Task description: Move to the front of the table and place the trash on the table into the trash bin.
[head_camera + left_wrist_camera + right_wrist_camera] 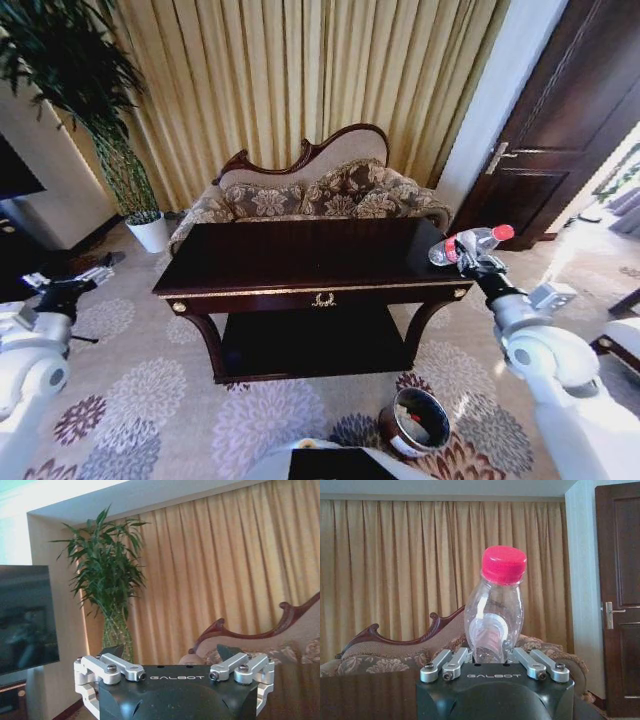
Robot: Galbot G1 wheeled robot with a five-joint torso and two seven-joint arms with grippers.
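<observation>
The dark glossy table [300, 258] stands straight ahead, its top bare where I can see it. My right gripper [480, 266] hovers over the table's right end, shut on the trash: a clear plastic bottle [468, 246] with a red cap. In the right wrist view the bottle [495, 611] stands upright between the fingers of the right gripper [493, 658]. The round reddish-brown trash bin [416, 422] sits on the carpet below, in front of the table's right leg. My left gripper [68, 288] is held out well to the left of the table; in the left wrist view the left gripper [170, 653] is open and holds nothing.
A patterned sofa [320, 195] stands right behind the table, before gold curtains. A potted plant [150, 228] is at the back left and a dark door [560, 120] at the right. Flowered carpet [150, 400] lies open in front of the table.
</observation>
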